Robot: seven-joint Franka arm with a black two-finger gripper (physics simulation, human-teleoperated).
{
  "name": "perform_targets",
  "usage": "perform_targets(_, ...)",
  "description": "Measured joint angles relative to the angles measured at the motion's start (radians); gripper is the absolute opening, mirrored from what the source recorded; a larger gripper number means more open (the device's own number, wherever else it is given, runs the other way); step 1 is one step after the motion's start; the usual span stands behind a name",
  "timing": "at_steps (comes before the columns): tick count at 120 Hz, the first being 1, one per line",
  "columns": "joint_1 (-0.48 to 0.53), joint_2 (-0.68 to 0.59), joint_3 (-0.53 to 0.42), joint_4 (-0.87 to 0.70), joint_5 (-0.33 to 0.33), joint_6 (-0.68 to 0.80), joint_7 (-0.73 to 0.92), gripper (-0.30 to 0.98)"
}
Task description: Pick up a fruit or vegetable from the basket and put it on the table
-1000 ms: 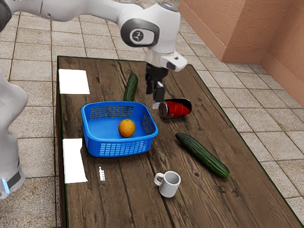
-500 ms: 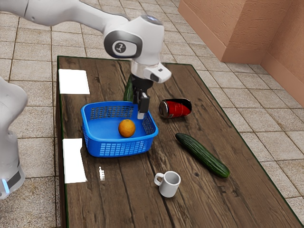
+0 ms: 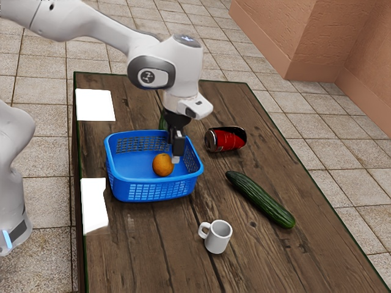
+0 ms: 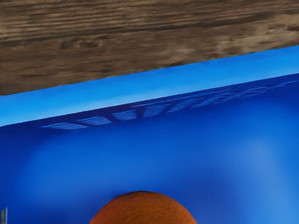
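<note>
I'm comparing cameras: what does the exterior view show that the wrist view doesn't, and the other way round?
Exterior view: the hand, a white mug, a red can on its side, one cucumber in full, and a second cucumber partly hidden.
Wrist view: close detail of the orange's top, plus a grey sliver too small to identify.
Both: the blue basket, the orange and the wooden table.

exterior: bright | blown-out white patches (image 3: 95,105) on bench (image 3: 140,250) | wrist: basket (image 4: 149,87) rim bright, inner wall shadowed; orange (image 4: 145,210) dim
</note>
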Motion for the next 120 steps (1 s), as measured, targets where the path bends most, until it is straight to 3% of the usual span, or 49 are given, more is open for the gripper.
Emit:
perform_targets(63, 0.002, 0.006, 0.028, -0.014, -0.004, 0.048, 0.061, 0.7)
perform_targets(120, 0.001, 0.022, -0.049, -0.044, -0.008, 0.09, 0.109, 0.69)
